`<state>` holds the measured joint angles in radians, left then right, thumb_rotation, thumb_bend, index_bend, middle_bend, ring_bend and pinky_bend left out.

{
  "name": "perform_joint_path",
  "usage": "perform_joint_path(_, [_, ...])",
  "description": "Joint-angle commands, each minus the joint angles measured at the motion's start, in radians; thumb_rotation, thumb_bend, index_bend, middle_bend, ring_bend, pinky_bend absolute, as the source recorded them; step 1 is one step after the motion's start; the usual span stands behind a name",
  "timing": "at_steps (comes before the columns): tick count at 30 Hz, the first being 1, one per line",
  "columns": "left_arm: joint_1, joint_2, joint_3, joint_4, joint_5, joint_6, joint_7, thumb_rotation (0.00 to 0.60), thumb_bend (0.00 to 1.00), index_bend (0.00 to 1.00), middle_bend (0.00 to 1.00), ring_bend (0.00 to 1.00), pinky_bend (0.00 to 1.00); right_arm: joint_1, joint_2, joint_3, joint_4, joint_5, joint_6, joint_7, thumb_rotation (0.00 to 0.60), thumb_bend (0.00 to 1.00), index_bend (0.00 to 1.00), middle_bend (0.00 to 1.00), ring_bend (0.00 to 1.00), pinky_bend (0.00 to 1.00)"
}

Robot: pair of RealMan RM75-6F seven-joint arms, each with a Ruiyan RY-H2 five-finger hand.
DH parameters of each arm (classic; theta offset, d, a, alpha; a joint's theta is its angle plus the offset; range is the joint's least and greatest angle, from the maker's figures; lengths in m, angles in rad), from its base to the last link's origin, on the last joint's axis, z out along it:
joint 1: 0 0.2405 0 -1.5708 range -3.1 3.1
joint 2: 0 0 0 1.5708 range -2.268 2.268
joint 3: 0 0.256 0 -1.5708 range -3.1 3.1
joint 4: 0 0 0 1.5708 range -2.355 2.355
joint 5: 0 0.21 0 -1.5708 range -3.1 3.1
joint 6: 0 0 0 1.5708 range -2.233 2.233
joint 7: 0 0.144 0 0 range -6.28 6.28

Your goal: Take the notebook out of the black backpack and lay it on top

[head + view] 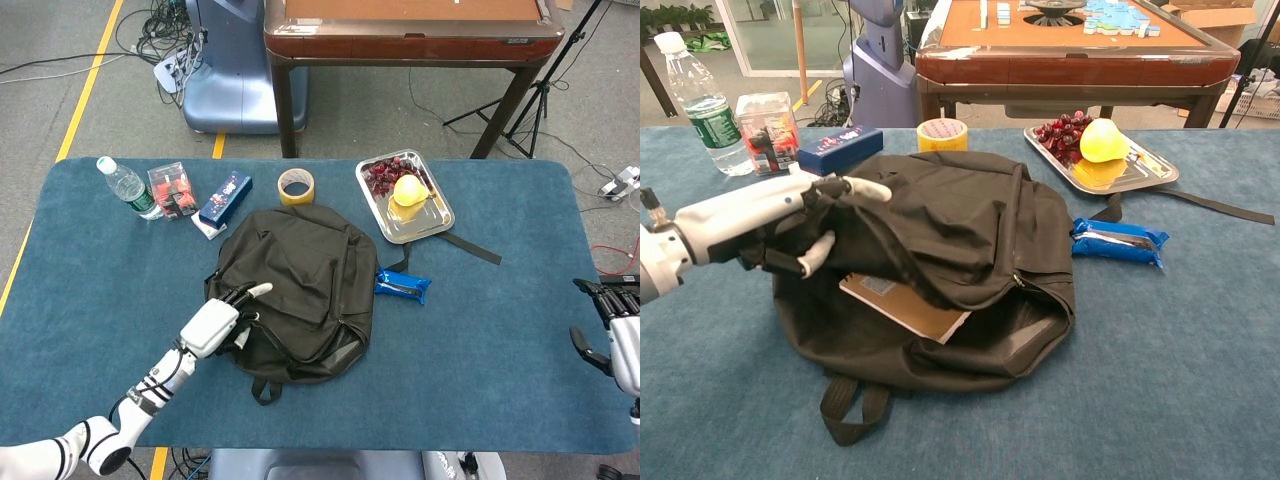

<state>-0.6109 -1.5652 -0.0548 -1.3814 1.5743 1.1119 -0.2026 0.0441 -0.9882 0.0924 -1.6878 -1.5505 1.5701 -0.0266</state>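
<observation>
The black backpack (305, 275) (970, 215) lies flat in the middle of the blue table. My left hand (222, 318) (790, 218) grips the backpack's upper flap at its left side and holds it raised. Under the lifted flap, in the chest view, a brown notebook (905, 305) shows partly inside the opening, lying flat. In the head view the notebook is hidden by the fabric. My right hand (612, 330) hovers at the table's far right edge, holding nothing, fingers apart.
Behind the backpack stand a water bottle (125, 187), a clear box of red items (172, 189), a blue box (226, 198) and a tape roll (296, 186). A metal tray (440, 222) holds grapes and a yellow fruit. A blue snack packet (403, 287) lies beside the backpack.
</observation>
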Motion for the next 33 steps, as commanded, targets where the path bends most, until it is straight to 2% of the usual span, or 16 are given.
perform_joint_path(1, [-0.011,0.023,-0.033,-0.052,-0.032,-0.008,-0.008,0.600,0.68,0.62,0.11,0.04,0.10,0.024,0.005,-0.015,-0.010,-0.043,-0.031,0.013,0.600,0.34,0.23,0.31,0.27,0.30])
perform_joint_path(18, [-0.119,0.057,-0.185,-0.184,-0.150,-0.062,0.138,0.600,0.68,0.58,0.11,0.04,0.10,0.253,-0.001,-0.141,-0.140,-0.317,-0.360,0.124,0.600,0.34,0.24,0.31,0.27,0.31])
perform_joint_path(27, [-0.161,0.052,-0.235,-0.220,-0.240,-0.089,0.203,0.600,0.67,0.57,0.11,0.04,0.10,0.366,-0.080,-0.164,-0.175,-0.365,-0.494,0.160,0.600,0.34,0.24,0.31,0.27,0.32])
perform_joint_path(33, [-0.177,0.047,-0.256,-0.235,-0.286,-0.087,0.225,0.600,0.67,0.58,0.12,0.04,0.10,0.427,-0.135,-0.164,-0.182,-0.351,-0.561,0.173,0.600,0.34,0.24,0.31,0.27,0.32])
